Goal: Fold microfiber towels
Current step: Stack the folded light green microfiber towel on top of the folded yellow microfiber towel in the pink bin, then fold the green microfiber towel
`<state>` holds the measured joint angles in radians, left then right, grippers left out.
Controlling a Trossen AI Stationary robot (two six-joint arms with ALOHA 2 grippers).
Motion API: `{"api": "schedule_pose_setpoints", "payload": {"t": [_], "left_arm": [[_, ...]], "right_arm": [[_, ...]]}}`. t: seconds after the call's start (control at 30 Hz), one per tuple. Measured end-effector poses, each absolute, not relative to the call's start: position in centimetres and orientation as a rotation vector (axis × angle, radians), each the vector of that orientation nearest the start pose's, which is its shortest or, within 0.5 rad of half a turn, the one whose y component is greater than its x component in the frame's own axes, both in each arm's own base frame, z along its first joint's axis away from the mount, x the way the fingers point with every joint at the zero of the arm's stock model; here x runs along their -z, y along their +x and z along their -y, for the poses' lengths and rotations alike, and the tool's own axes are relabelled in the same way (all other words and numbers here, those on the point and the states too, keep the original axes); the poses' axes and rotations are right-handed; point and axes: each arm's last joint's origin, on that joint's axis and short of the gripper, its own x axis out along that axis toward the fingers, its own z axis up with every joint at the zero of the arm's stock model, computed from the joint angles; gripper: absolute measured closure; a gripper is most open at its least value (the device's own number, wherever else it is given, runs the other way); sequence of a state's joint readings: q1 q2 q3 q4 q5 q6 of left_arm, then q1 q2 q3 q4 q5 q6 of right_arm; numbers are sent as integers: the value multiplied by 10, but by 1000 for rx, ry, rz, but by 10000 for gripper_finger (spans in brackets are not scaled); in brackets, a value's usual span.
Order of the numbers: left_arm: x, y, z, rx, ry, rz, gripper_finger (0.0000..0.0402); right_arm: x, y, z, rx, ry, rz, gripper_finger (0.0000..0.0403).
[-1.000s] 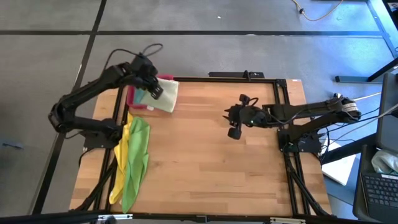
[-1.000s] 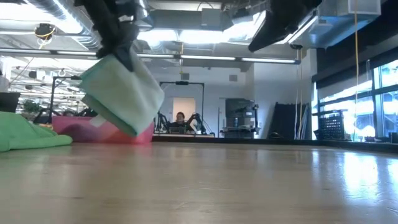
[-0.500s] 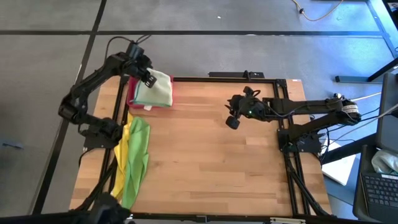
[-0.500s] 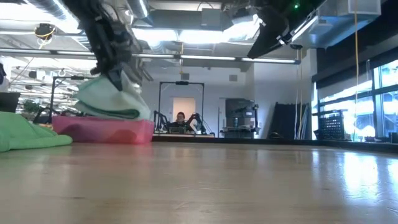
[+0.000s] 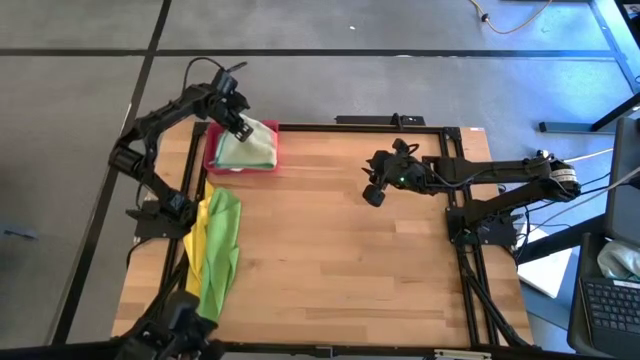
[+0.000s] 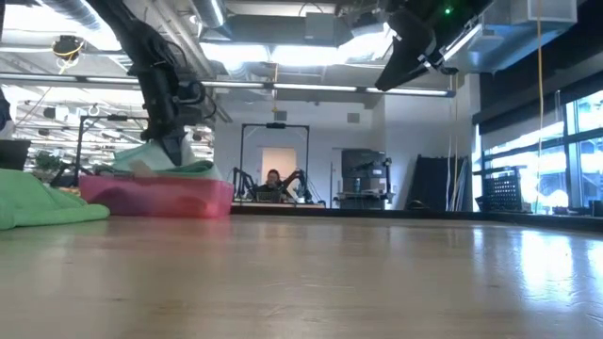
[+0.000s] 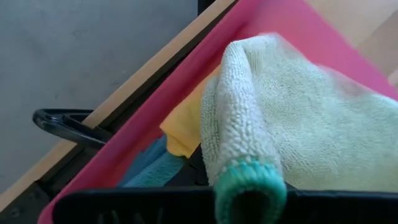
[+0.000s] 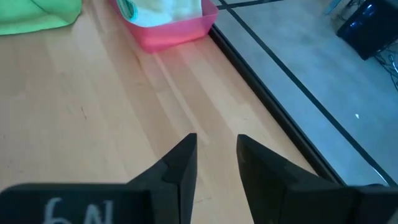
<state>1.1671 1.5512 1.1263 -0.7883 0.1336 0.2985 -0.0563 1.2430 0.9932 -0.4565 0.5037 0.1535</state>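
High view: left tool (image 5: 238,127) clamped on folded pale olive-green microfiber towel (image 5: 250,148), nubby with teal hem, lowered into rigid pink-red rectangular tray (image 5: 244,168). Likely placing step; next: release, retract. Right tool (image 5: 372,196) idle beyond tray, fingers apart, empty. Unfolded yellow and bright green towels (image 5: 215,250) heaped near tray on wooden desk (image 5: 330,270).

Even, bright overhead light on the worktop (image 5: 330,250), shadows faint. In the low view, ceiling lights (image 6: 311,52) glare (windows (image 6: 556,151) too) and the near worktop blurs; the left wrist view's foreground is soft.
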Motion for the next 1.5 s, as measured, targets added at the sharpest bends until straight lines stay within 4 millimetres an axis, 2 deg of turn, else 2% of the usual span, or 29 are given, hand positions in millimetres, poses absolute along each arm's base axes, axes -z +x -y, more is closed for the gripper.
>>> {"api": "schedule_pose_setpoints", "payload": {"t": [0.47, 0.83, 1.03, 1.33, 1.5], "left_arm": [[-223, 109, -277, -746, -488, -1172, 398], [-224, 107, -279, -866, -500, -1194, 315], [-224, 112, -277, -924, -523, -1193, 281], [-248, 119, -257, -1014, -499, -1149, 280], [-263, 115, -245, -1078, -525, -1098, 281]], "right_arm": [[-291, 257, 28, 596, 9, -647, 287], [-290, 257, 28, 605, 36, -639, 287], [-291, 257, 28, 605, 36, -638, 287], [-290, 257, 28, 605, 36, -638, 287], [-290, 257, 28, 604, 36, -638, 287]]}}
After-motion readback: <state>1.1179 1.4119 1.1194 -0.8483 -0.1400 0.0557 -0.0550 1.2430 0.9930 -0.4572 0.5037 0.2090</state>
